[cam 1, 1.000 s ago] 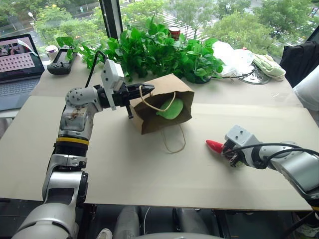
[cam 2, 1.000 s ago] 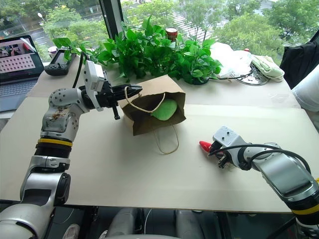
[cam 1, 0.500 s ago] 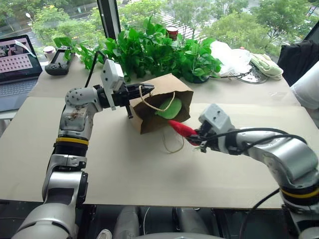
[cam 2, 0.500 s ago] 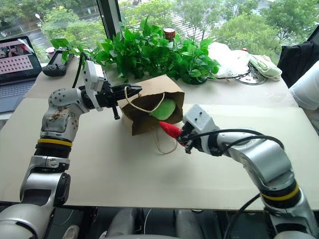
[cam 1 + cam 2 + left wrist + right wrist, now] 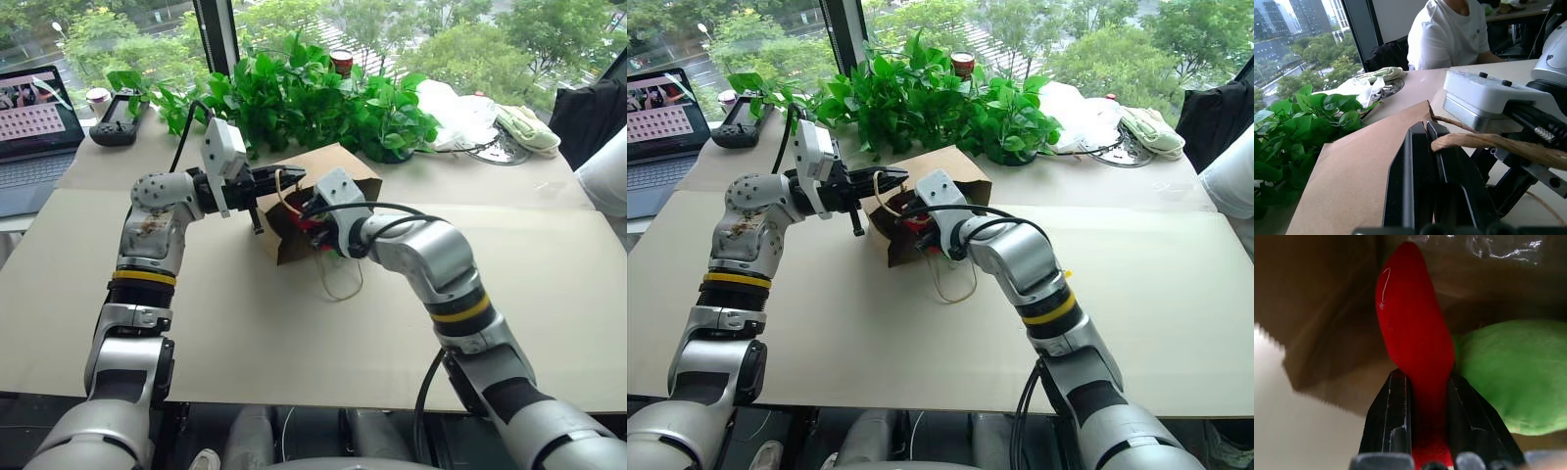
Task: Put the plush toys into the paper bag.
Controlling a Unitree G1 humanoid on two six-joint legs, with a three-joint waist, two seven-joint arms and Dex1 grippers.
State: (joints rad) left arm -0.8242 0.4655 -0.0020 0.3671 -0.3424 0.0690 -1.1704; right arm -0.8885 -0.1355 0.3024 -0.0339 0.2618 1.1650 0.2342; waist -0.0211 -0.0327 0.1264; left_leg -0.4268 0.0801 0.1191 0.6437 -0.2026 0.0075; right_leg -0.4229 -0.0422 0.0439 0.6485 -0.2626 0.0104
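The right gripper (image 5: 1427,423) is clamped on the red plush toy (image 5: 1413,342), its two black fingers (image 5: 1393,421) pressed against either side of the toy's lower end. The toy's rounded red tip reaches into the brown interior of the paper bag (image 5: 333,166). Just beside it, inside the bag, lies the green plush toy (image 5: 1503,377), rounded and bright.

From the head camera, the right gripper sits at the bag's mouth, with a bit of red showing there. The bag lies on its side on the pale desk (image 5: 294,333), its opening turned towards the robot. One tan cord handle (image 5: 338,279) trails loose on the desk in front of the bag.

The left gripper (image 5: 1425,147) is fully closed, pinching the other cord handle (image 5: 1488,147), holding the mouth up. Its arm comes in from the left, level with the bag's top.

Behind the bag stands a row of leafy green plants (image 5: 313,98). To the far left are a laptop (image 5: 34,127) and a black handheld controller (image 5: 118,122). To the right, a white plastic bag (image 5: 456,113) rests near the window. A person in a white T-shirt (image 5: 1447,34) sits beyond the desk.
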